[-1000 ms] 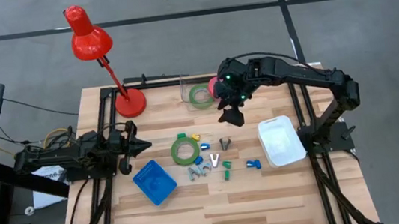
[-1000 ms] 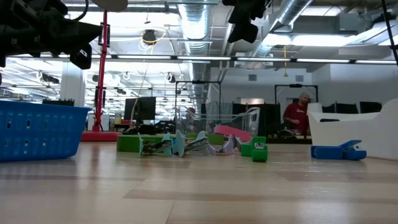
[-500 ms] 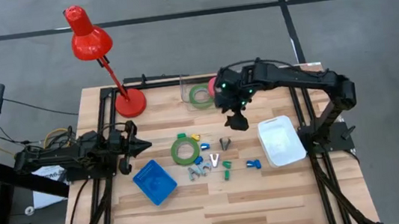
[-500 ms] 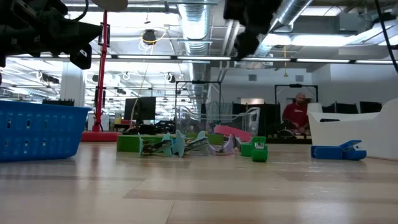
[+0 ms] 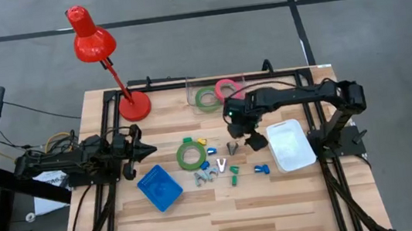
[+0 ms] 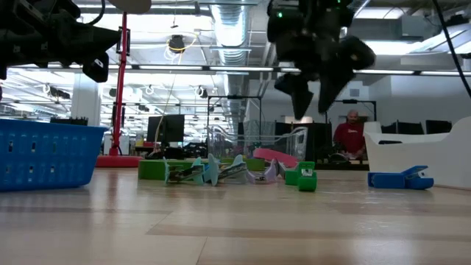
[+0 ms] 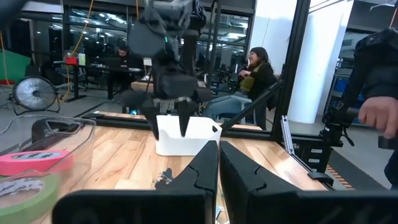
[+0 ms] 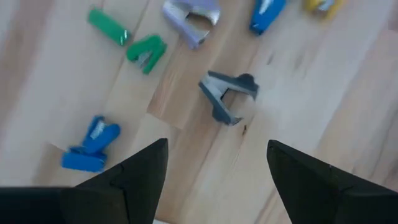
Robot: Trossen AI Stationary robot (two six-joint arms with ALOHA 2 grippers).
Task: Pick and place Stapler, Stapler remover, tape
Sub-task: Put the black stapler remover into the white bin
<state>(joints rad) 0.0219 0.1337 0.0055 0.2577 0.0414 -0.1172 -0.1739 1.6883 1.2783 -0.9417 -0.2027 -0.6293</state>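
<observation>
At the left of the high view the left gripper (image 5: 148, 149) waits with its fingers clenched on nothing, pointing toward the middle of the frame, with the blue basket (image 5: 159, 188) just below it and a green ring of tape (image 5: 189, 155) a little further right. Right of centre, the right gripper (image 5: 244, 134) hangs spread wide and empty above the table, clearly the nearer arm to the grey stapler remover (image 5: 232, 148). That remover lies apart from its neighbours, just left of and below the gripper in the frame; in the right wrist view it sits at centre (image 8: 227, 96), beyond the fingertips, its jaws opening toward lower right. Bare wood surrounds it, so a descent looks unobstructed; the white bin (image 5: 290, 145) stands close on the right.
</observation>
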